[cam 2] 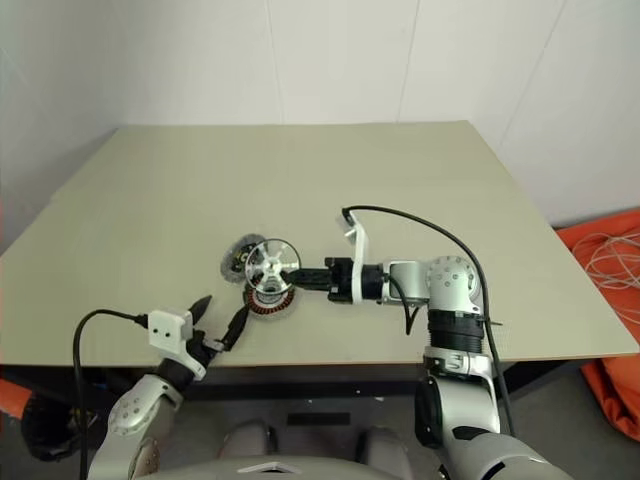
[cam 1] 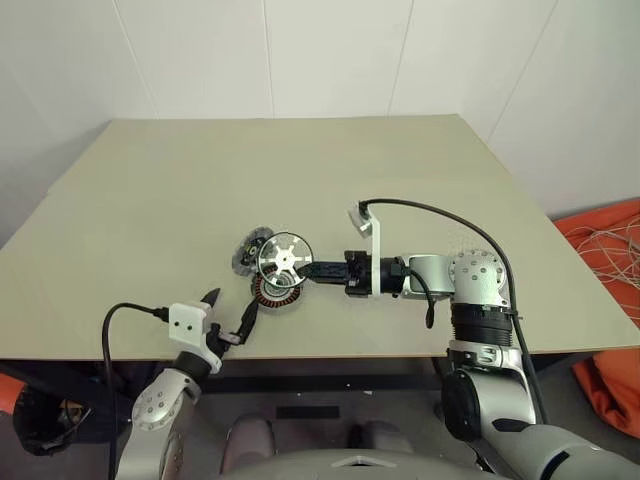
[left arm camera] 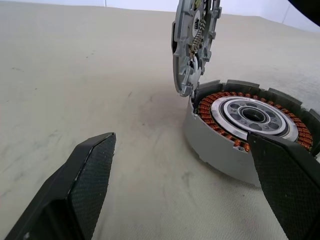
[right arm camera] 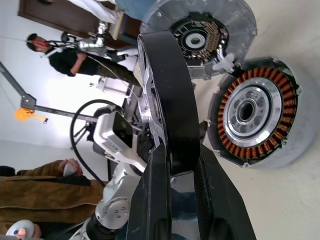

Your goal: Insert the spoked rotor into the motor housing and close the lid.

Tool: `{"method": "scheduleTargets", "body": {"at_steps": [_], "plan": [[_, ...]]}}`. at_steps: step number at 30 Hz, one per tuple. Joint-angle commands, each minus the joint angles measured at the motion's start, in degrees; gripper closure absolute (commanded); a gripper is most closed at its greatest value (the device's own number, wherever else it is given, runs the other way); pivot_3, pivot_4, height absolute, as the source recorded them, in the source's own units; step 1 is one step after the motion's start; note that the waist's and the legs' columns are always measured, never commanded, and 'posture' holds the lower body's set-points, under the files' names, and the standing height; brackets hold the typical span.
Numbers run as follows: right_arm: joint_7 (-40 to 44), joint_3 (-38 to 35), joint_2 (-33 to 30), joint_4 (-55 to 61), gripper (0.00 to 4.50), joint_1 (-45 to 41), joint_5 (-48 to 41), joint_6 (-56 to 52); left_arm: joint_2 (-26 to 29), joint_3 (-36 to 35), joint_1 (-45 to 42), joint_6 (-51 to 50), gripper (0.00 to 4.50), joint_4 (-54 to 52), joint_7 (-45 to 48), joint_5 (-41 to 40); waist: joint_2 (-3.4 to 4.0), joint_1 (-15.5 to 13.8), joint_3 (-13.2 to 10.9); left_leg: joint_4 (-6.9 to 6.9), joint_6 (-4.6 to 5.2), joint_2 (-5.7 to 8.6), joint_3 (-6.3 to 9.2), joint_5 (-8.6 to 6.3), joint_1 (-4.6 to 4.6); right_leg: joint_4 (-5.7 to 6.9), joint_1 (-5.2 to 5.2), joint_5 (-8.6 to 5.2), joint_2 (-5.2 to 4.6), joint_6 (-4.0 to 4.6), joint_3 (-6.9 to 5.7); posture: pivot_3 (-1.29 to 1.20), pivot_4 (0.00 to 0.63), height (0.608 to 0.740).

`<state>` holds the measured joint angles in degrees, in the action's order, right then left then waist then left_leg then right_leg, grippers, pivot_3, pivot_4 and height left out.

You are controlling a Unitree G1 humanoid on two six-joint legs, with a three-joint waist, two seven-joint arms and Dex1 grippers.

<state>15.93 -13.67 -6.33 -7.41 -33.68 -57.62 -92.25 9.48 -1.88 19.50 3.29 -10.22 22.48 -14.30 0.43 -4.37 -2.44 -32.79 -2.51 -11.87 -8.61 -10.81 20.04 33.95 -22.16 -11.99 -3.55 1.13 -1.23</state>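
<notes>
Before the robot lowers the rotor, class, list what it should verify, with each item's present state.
1. Spoked rotor gripped at its rim by the right fingers: ok.
2. Motor housing lying flat, windings up, central hole unblocked: ok.
3. Rotor turned flat to face the housing: ok, it is held about level.
4. Lid out of the way: ok, it leans upright against the housing rim.
5. Left gripper open, short of the housing: ok.
6. Rotor centred over the hole: cannot tell.

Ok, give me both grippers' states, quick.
Left gripper: open, holding nothing.
Right gripper: shut on the spoked rotor, above the motor housing.
</notes>
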Motion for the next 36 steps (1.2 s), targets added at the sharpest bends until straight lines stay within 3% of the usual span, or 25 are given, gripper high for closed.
{"method": "scheduleTargets", "body": {"at_steps": [1, 13, 21, 36], "plan": [[-3.3, 0.9, 0.1, -1.4, 4.18, -0.1, -3.7, -0.3, 0.1, -0.3, 0.3, 1.5, 0.0, -1.3, 0.1, 0.0, 0.0, 0.0, 0.0, 0.0, 0.0, 0.0, 0.0, 0.0, 0.01, -0.01, 0.0, 0.0, 0.0, 0.0, 0.0, 0.0, 0.0, 0.74], [-10.4, -0.4, 2.8, -8.0, 4.18, -2.1, -6.9, -0.3, 0.3, 0.1, 0.9, 2.4, 0.0, -2.5, 1.0, -0.8, 0.0, 0.1, 0.0, 0.05, -0.03, 0.0, -0.01, 0.01, 0.07, -0.06, -0.08, 0.0, 0.03, -0.01, 0.0, 0.0, 0.0, 0.74], [-12.0, -1.3, 4.4, -9.6, 4.18, -3.1, -7.6, -0.3, 0.1, -2.1, 2.0, 1.8, 0.0, -5.0, 2.6, -6.0, -0.01, 0.1, 0.0, 0.08, -0.03, 0.0, -0.02, 0.01, 0.12, -0.08, -0.11, 0.0, 0.03, -0.01, 0.01, 0.0, 0.0, 0.74], [-12.5, -3.5, 7.4, -12.0, 4.18, -4.3, -3.7, -0.3, 3.1, 0.0, 5.9, -3.9, 0.0, -12.1, 6.1, -9.8, -0.02, 0.3, 0.0, 0.15, -0.14, 0.0, -0.03, 0.08, 0.13, -0.08, -0.19, -0.01, 0.11, -0.02, 0.01, 0.0, 0.0, 0.74]]}}
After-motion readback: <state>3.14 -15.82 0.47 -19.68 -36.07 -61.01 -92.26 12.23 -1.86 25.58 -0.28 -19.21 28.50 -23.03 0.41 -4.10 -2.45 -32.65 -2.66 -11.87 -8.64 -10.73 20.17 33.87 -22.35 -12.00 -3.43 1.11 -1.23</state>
